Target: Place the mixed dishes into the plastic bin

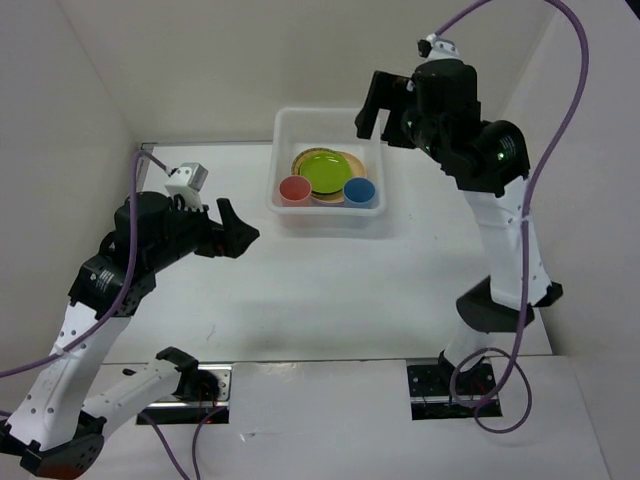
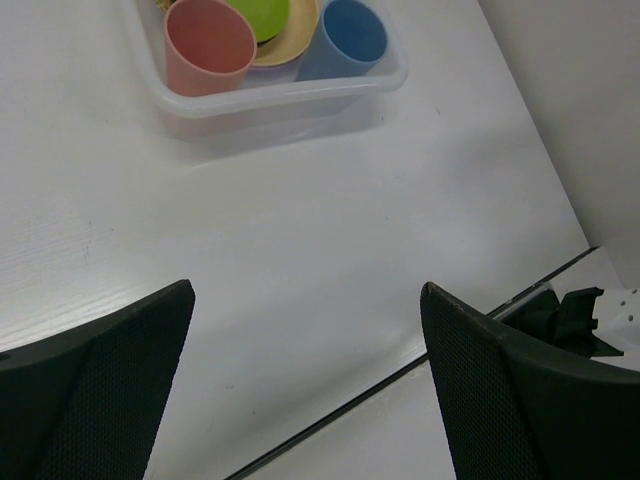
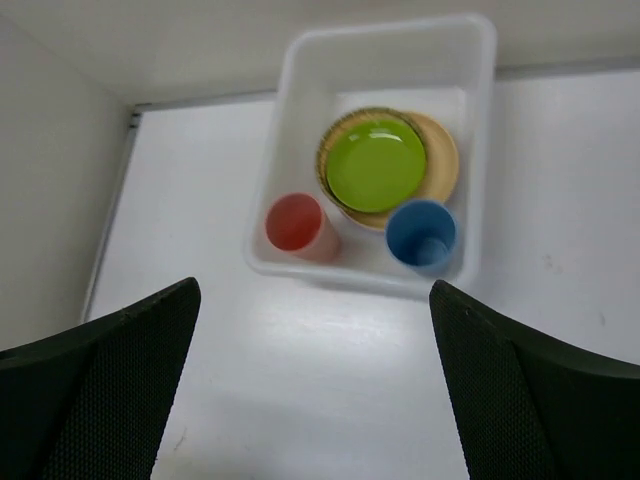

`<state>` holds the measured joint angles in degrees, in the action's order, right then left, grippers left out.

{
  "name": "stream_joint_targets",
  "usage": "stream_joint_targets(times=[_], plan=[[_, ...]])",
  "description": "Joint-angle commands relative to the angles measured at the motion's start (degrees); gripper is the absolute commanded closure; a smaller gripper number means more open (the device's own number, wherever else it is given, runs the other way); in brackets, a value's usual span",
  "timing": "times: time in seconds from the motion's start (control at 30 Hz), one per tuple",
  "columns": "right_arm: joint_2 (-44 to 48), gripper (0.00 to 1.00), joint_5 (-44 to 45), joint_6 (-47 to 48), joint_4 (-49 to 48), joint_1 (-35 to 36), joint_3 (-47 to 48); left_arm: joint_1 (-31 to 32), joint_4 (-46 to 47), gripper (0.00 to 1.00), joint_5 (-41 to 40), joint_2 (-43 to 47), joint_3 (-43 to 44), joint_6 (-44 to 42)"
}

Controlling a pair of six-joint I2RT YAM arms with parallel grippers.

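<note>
You'll see the bin [image 1: 325, 113] with the right gripper [image 1: 376, 125] over its far right corner and the left gripper [image 1: 238, 232] off its near left, both spread wide and empty. Inside, the lime plate [image 1: 325, 172] tops the stack [image 1: 351, 165], and the red cup [image 1: 294, 190] and blue cup [image 1: 359, 190] stand at the near wall.

Bare worktop [image 1: 330, 285] fronts the plastic bin [image 1: 322, 111]; red cup [image 1: 294, 190], blue cup [image 1: 359, 190] and plate stack [image 1: 325, 172] apparently crowd its near half.

We see a white table [image 1: 330, 290] with one thing resting directly on it: the translucent plastic bin [image 1: 326, 212], standing flat by the far edge. Well apart from the bin, two black base plates [image 1: 190, 386] sit along the near edge.
</note>
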<state>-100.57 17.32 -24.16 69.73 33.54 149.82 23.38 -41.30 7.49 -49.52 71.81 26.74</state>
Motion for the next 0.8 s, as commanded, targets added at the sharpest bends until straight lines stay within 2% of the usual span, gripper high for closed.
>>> stream_joint_targets(times=[0.0,0.1,0.13,0.17,0.2,0.23,0.4,0.57,0.67,0.77], plan=[[3.08,0.0,5.16,-4.31,3.93,-0.23,-11.18,-0.35,5.09,0.0,-0.98,0.91,-0.62,-1.52],[17.74,0.0,3.53,-5.02,-6.94,0.56,-30.84,-0.35,5.62,0.0,0.15,0.91,-0.62,-1.52],[27.0,0.0,1.51,-5.02,-11.5,0.56,-43.43,-0.35,6.22,0.0,0.16,0.39,-0.62,-1.52],[31.27,0.0,-0.43,-3.89,-19.9,-0.48,-49.39,-0.35,6.75,0.0,0.16,0.39,-1.32,-1.52],[34.71,0.0,-2.45,-4.74,-22.42,-1.62,-57.89,-0.35,6.76,0.0,0.77,-0.14,-1.32,-1.52],[39.27,0.0,-6.21,-5.36,-23.84,-4.33,-60.93,-0.35,7.28,0.0,0.78,-0.14,-1.93,-1.52],[42.38,0.0,-9.58,-8.7,-26.04,-6.91,-73.93,-0.35,9.92,0.0,2.97,-1.28,-3.95,-0.2],[47.13,0.0,-21.35,-8.45,-38.24,-6.91,-86.6,-0.35,11.24,0.0,3.59,-1.28,-5.01,1.56],[49.24,0.0,-23.47,-7.66,-41.25,-6.91,-90.21,-0.35,11.24,0.0,4.2,-1.28,-5.01,2.09],[47.5,0.0,-22.16,-6.34,-38.28,-6.91,-89.18,-0.35,11.77,0.0,4.73,-1.28,-5.01,3.23]])
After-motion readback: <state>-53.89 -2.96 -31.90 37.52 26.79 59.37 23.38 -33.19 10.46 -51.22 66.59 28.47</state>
